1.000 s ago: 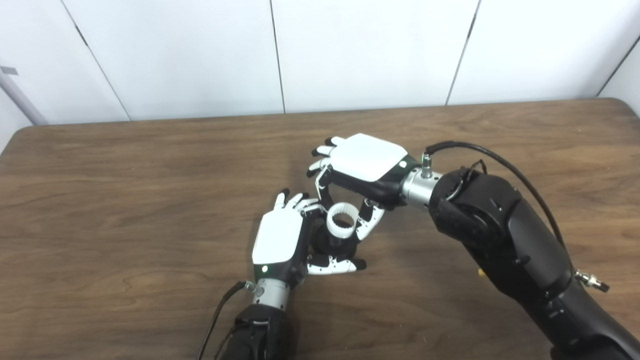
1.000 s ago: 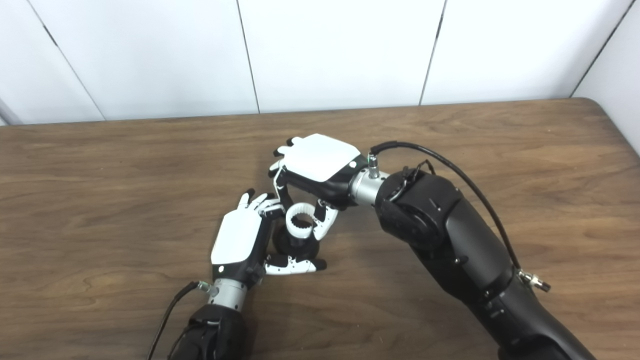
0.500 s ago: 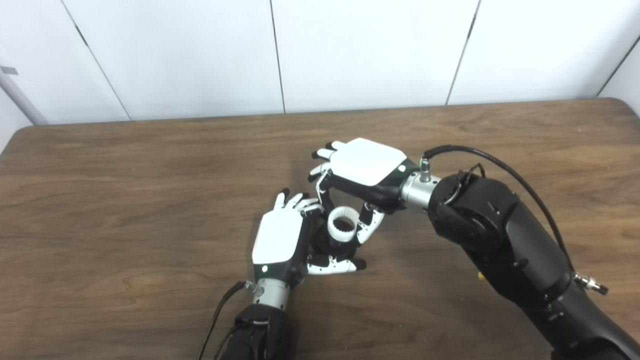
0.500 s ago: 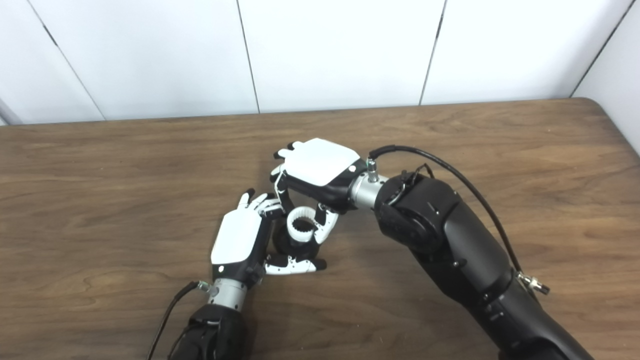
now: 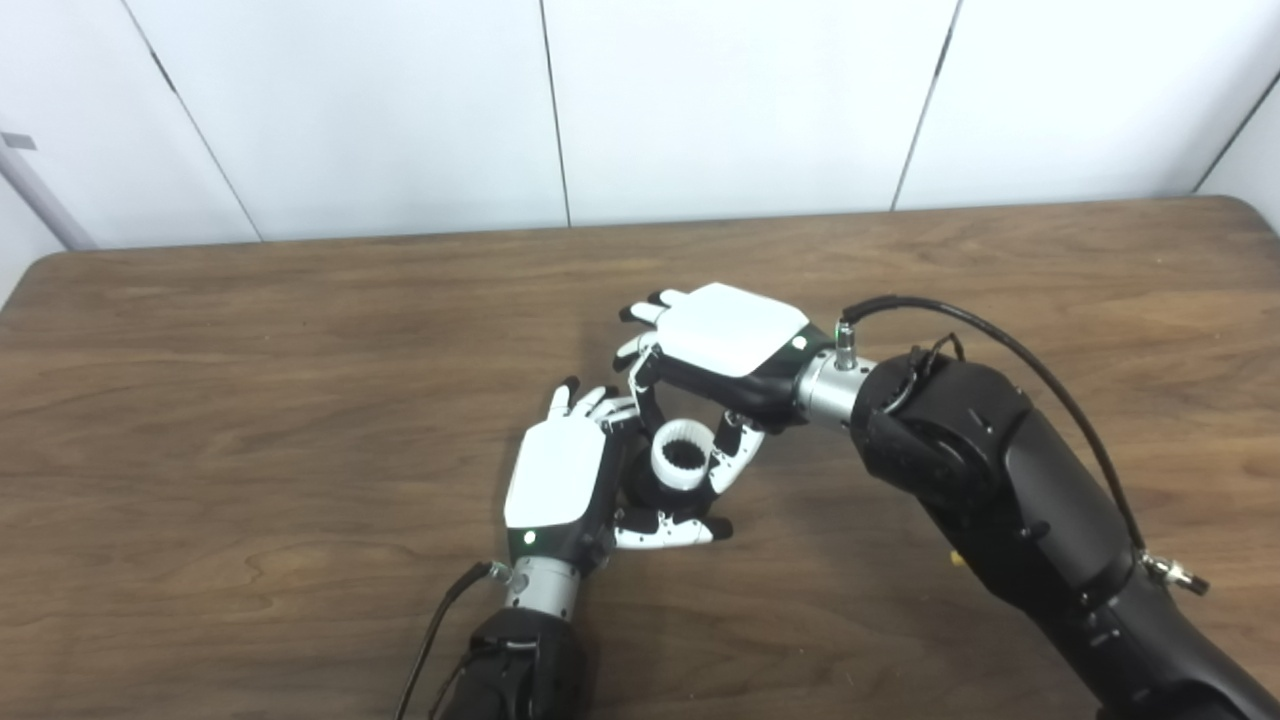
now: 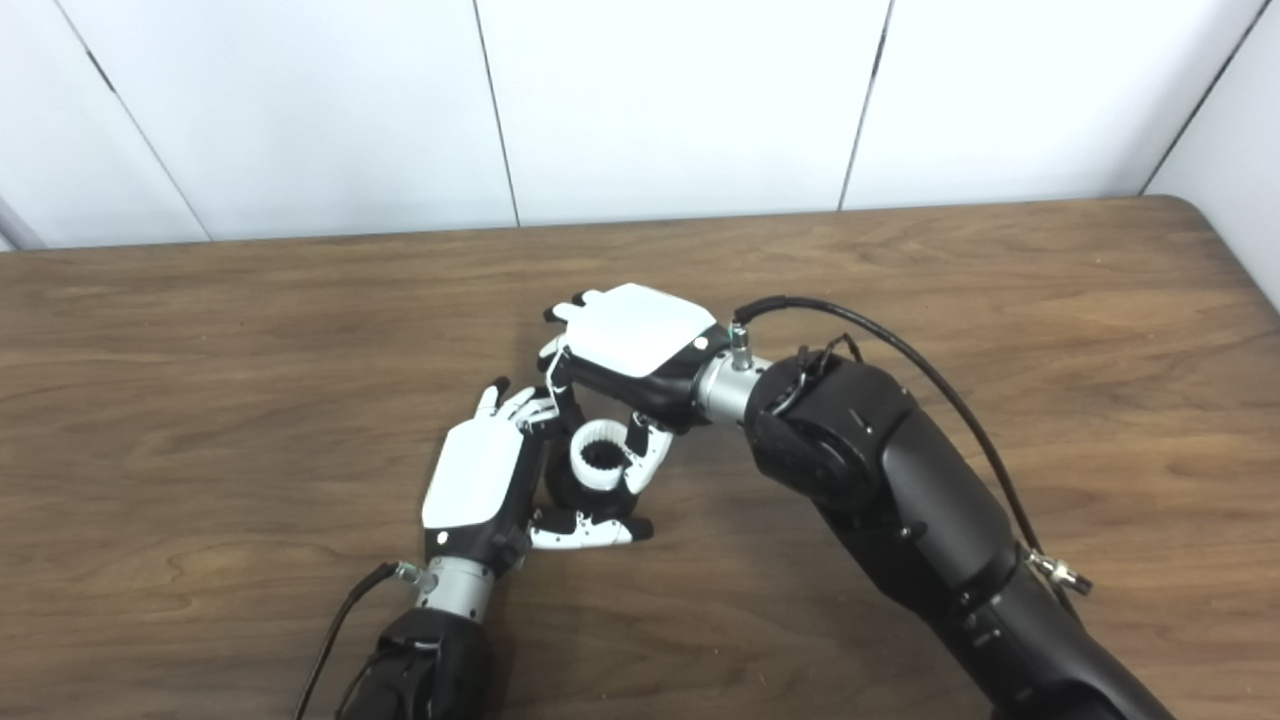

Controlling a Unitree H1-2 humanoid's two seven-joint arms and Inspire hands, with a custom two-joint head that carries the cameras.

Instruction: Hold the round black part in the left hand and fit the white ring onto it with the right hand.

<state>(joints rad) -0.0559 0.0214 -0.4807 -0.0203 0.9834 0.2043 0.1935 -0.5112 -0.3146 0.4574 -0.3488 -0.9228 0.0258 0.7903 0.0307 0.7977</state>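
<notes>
Centrally on the table [image 5: 250,420], the round black part [image 5: 652,490] is gripped by the left hand [image 5: 560,480]; directly above it, touching, the white ring [image 5: 682,457] is pinched by the right hand [image 5: 725,345].

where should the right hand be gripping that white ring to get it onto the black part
Probably on its outer wall, pinched across from opposite sides and from above, as the right hand does now. The white ring lies with its toothed bore facing up over the round black part in the left hand, so the bore must stay clear.
</notes>
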